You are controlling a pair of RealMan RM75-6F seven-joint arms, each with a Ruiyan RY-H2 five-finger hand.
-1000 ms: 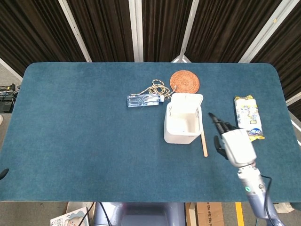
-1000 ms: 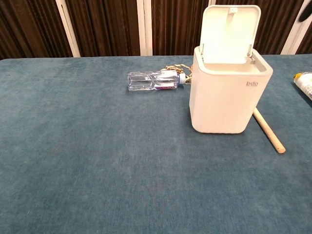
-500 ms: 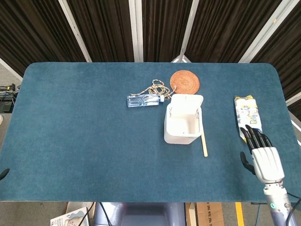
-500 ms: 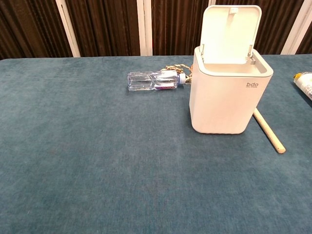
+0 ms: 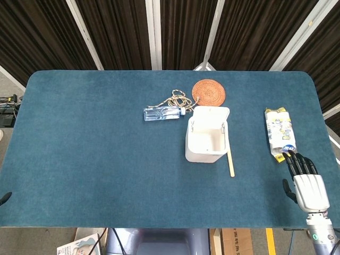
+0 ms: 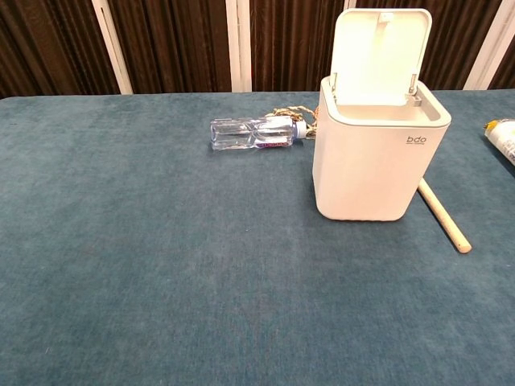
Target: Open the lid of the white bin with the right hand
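Observation:
The white bin (image 5: 206,141) (image 6: 375,161) stands right of the table's middle. Its lid (image 6: 380,55) (image 5: 211,112) is swung up and stands upright at the back, so the inside shows. My right hand (image 5: 305,182) hovers near the table's front right corner, fingers stretched out and apart, holding nothing, well clear of the bin. The chest view does not show this hand. The tip of my left hand appears at the left edge of the head view.
A clear plastic bottle (image 5: 162,113) (image 6: 253,133) lies left of the bin beside a coiled rope (image 5: 179,99). A woven round mat (image 5: 208,92) sits behind the bin. A wooden stick (image 5: 230,162) (image 6: 442,215) lies along its right side. A yellow-white packet (image 5: 279,131) lies further right.
My right hand has drawn back from beside the bin toward the front right corner of the table. The bin's lid stays up throughout.

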